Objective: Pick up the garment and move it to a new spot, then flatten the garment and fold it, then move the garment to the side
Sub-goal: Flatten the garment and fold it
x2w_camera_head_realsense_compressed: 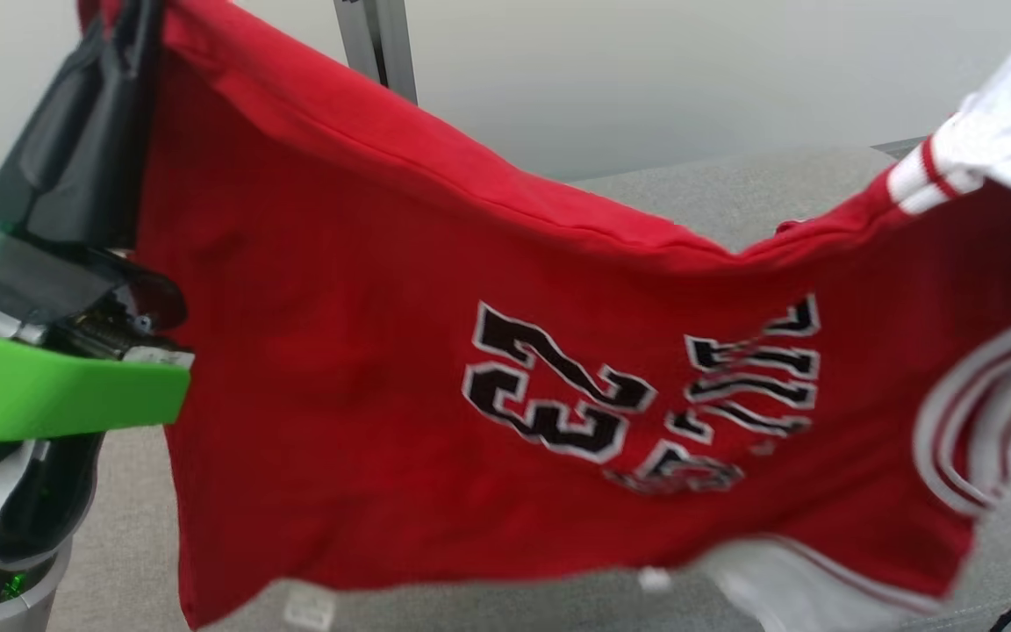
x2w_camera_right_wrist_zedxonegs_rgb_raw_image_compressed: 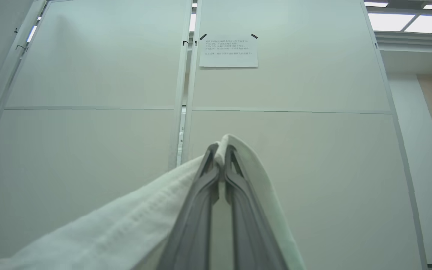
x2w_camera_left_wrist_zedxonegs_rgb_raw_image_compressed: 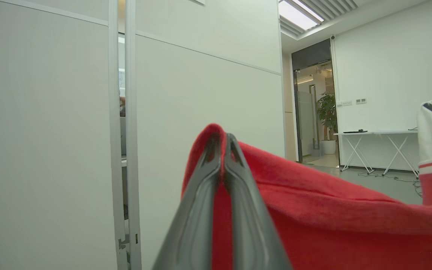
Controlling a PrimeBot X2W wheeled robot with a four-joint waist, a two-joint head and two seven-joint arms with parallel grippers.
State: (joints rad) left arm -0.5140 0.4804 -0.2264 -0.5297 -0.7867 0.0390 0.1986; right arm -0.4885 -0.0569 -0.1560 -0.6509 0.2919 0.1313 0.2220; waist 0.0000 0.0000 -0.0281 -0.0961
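Operator: Grey padded table [x2w_camera_head_realsense_compressed: 716, 189] and pale wall panels [x2w_camera_head_realsense_compressed: 690, 79] form the backdrop. Head view: I hold the red garment [x2w_camera_head_realsense_compressed: 339, 351] stretched in the air above the padded table, its number print sideways. Whether the lower hem touches the surface I cannot tell. At upper left, my left gripper [x2w_camera_head_realsense_compressed: 124, 35] is clamped on one top corner. The white sleeve [x2w_camera_head_realsense_compressed: 1006, 123] runs out of frame at upper right.

Trainee: What does the left wrist view confirm?

Operator: Both long fingers [x2w_camera_left_wrist_zedxonegs_rgb_raw_image_compressed: 201, 195] are pinched together with red cloth between the tips. The top edge sags away to the right, toward the sleeve. A folding table [x2w_camera_left_wrist_zedxonegs_rgb_raw_image_compressed: 373, 132] and a potted plant [x2w_camera_left_wrist_zedxonegs_rgb_raw_image_compressed: 326, 108] stand far across the room.

Trainee: And the right wrist view?

Operator: My right gripper [x2w_camera_right_wrist_zedxonegs_rgb_raw_image_compressed: 221, 150] has its jaws narrowed to a sliver on a fold of white sleeve fabric. It points up at a wall panel bearing a taped paper notice [x2w_camera_right_wrist_zedxonegs_rgb_raw_image_compressed: 228, 51].

Trainee: Which step is this?

Operator: I judge it the carry to a new spot, with flattening next. That calls for lowering both arms evenly so the hem lands first, then drawing the cloth taut before either grip lets go. The slack along the top edge suggests spreading the arms slightly wider.
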